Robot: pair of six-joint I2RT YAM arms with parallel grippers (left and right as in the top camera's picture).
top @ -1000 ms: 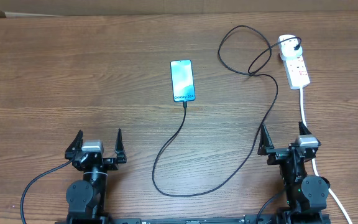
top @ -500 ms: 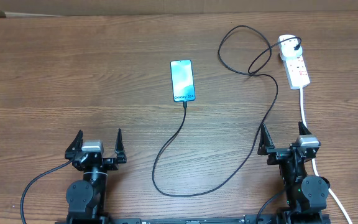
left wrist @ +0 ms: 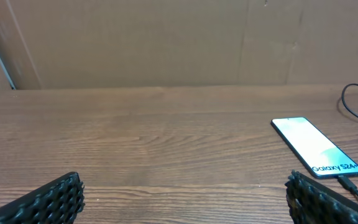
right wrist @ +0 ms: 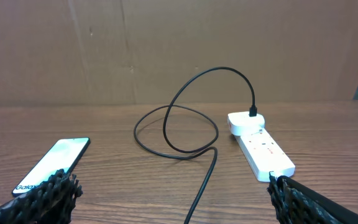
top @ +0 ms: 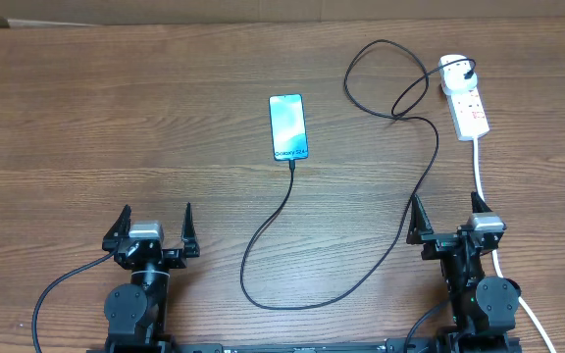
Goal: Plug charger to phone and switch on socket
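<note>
Overhead | phone [top: 288, 126] flat mid-table; charger [top: 290, 169] tip at its near edge, seating unclear; plug in socket [top: 467, 103], far right | left gripper [top: 156, 216], right gripper [top: 446, 211] both spread, empty | cable limp, light; probably best pinched at the stiff tip; phone slick, may slide

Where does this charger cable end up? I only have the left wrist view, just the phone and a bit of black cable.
Observer: From the phone, the charger loops over to the socket at the far right; its plug sits in the socket's rounded end.
Operator: Is the right hand near that socket?
Observer: No. The right hand is open at the near edge, well apart from the socket.
Operator: Anything else beside it?
Observer: The socket's thick white cord runs toward the near edge, passing right by the right hand.
</note>
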